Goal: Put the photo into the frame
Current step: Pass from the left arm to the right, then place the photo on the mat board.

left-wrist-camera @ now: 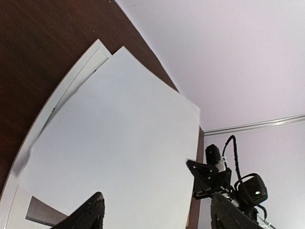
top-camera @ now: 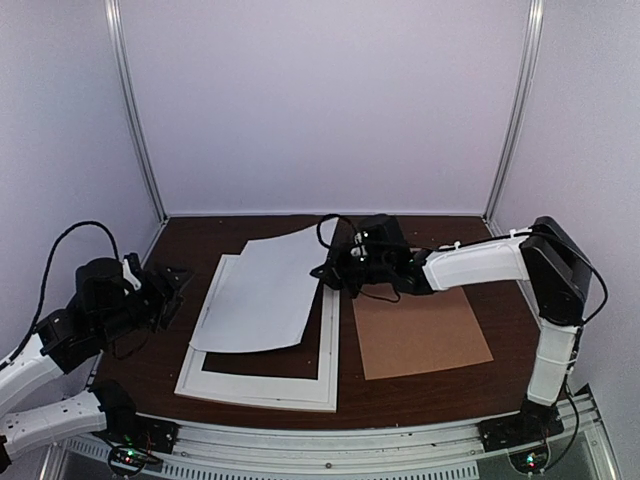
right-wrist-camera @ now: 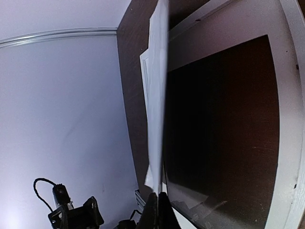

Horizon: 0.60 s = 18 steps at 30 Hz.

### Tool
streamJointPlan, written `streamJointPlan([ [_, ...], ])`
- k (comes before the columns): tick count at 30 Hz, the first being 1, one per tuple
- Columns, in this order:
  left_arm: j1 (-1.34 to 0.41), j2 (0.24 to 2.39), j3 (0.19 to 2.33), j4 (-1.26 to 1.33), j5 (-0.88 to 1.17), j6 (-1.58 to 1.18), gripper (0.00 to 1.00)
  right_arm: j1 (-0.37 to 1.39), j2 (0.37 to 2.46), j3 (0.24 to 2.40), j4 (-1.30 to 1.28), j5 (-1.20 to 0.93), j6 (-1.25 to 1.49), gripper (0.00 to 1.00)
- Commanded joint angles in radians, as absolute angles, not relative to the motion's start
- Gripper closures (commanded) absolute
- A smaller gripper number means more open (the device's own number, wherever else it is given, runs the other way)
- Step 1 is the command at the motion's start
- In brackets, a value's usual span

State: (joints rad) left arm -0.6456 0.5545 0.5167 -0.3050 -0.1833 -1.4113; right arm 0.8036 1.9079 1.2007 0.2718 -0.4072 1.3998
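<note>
The photo (top-camera: 260, 290) shows only as a plain white sheet; its printed side is hidden. It lies slanted over the white frame (top-camera: 328, 350), right edge raised. My right gripper (top-camera: 335, 272) is shut on that right edge. In the right wrist view the photo (right-wrist-camera: 156, 119) runs edge-on up from the shut right gripper (right-wrist-camera: 157, 202), with the frame (right-wrist-camera: 286, 119) flat beneath it. My left gripper (top-camera: 175, 290) stands open just left of the frame, touching nothing. The left wrist view has the photo (left-wrist-camera: 119, 143) beyond the left gripper (left-wrist-camera: 155, 205), covering most of the frame (left-wrist-camera: 90, 52).
A brown backing board (top-camera: 420, 335) lies flat on the dark wooden table (top-camera: 200, 235), right of the frame and under the right arm. White walls close the back and both sides of the table.
</note>
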Motion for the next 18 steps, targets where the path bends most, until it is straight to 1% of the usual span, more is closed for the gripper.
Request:
streamJointPlan([
  [1,-0.641,0.526,0.564,-0.48,-0.172,-1.324,0.2,0.743,1.862,1.24,0.093,-0.519,1.247,1.0],
  [6,-0.641,0.514,0.572,-0.546,-0.18,-1.257,0.16,0.697,1.882,1.282,-0.049,-0.603,1.121,1.0],
  [10,-0.641,0.545,0.605,-0.546,-0.203,-1.171,0.14,0.694,1.946,1.36,-0.157,-0.693,1.03,1.0],
  [18,-0.641,0.711,0.779,-0.639,-0.315,-0.927,0.12,0.706,1.986,1.368,-0.133,-0.783,1.021,1.0],
])
